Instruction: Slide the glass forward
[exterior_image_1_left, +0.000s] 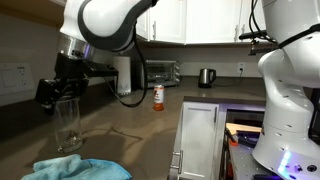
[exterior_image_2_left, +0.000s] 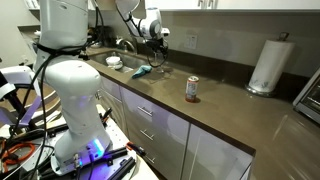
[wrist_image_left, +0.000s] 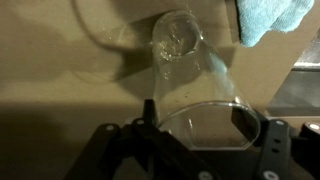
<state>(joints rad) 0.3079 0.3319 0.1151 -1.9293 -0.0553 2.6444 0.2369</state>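
Note:
The glass (exterior_image_1_left: 68, 127) is tall, clear and colourless. It stands upright on the dark countertop (exterior_image_1_left: 130, 130), just behind a teal cloth (exterior_image_1_left: 75, 168). My gripper (exterior_image_1_left: 62, 95) is at its top, with one finger on each side of the rim. In the wrist view I look down into the glass (wrist_image_left: 185, 70); its rim lies between the two fingers (wrist_image_left: 198, 128), which touch it on both sides. In an exterior view the gripper (exterior_image_2_left: 157, 42) hangs over the counter near the sink, and the glass is hard to make out there.
A small orange-labelled drink can stands further along the counter. A toaster oven (exterior_image_1_left: 160, 72), a kettle (exterior_image_1_left: 205, 77) and a paper towel roll (exterior_image_2_left: 265, 65) line the wall. The white base of my own arm stands beside the counter.

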